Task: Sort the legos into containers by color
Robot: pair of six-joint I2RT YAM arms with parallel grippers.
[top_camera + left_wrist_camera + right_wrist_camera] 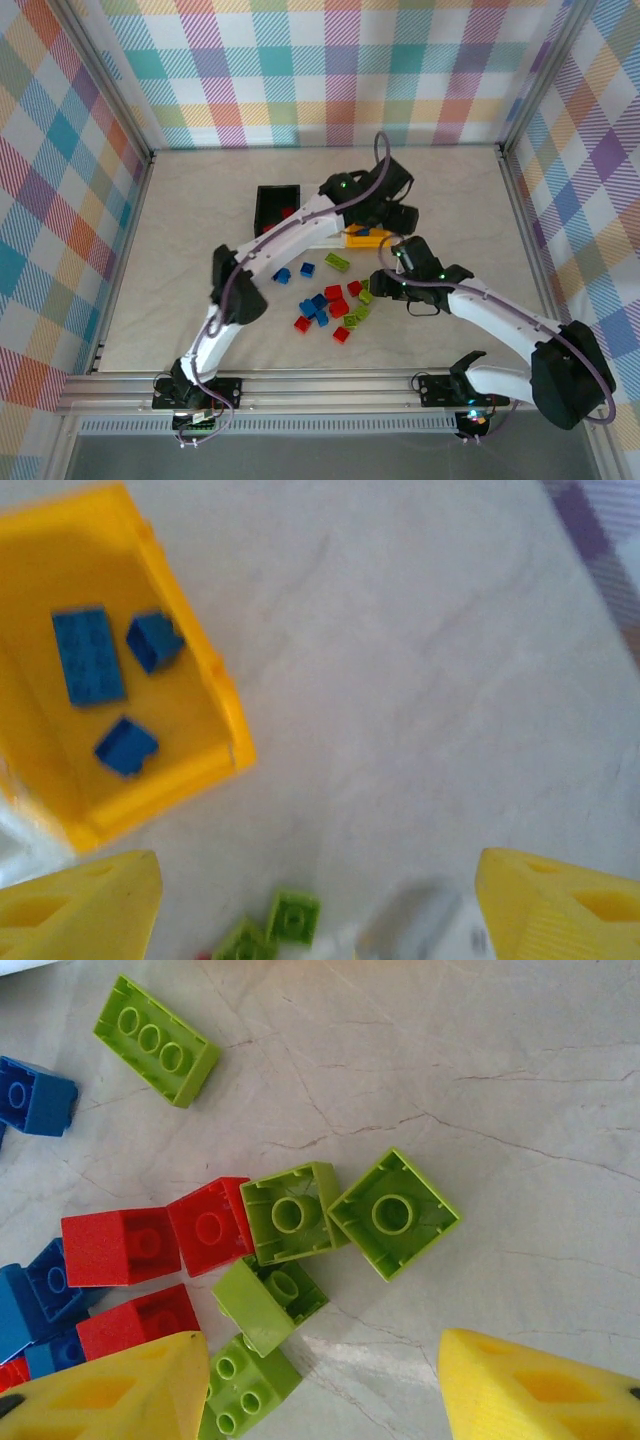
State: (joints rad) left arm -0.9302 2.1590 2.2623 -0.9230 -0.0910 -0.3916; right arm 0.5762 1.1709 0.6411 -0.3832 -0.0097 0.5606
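The fingers of the left gripper [315,875] are cut off at the two lower corners of its wrist view. They stand wide apart and nothing is between them. Just past the fingertips, at the lower edge, two lime bricks [290,917] lie blurred and partly cut off. A pale grey shape beside them is too blurred to name. Farther out, beyond the finger on the picture's left side, sits the orange-yellow bin [228,705], with one corner out of frame. On its floor lie three blue bricks [88,655], flat and apart from each other.

The fingers of the right gripper [322,1345] are also spread, with bare table between them. A studded lime brick [245,1395] lies just beside the finger on the picture's left side, and its lower end is hidden. Farther out, three overturned lime bricks [290,1210] touch each other, hollow side up, and the red bricks [205,1225] touch them. The loose blue bricks [35,1095] are cut by the frame edge. Farthest lies a long lime brick [155,1025].

From above, the left arm covers most of the orange-yellow bin. The black bin [277,207] holds something red, too small to count.
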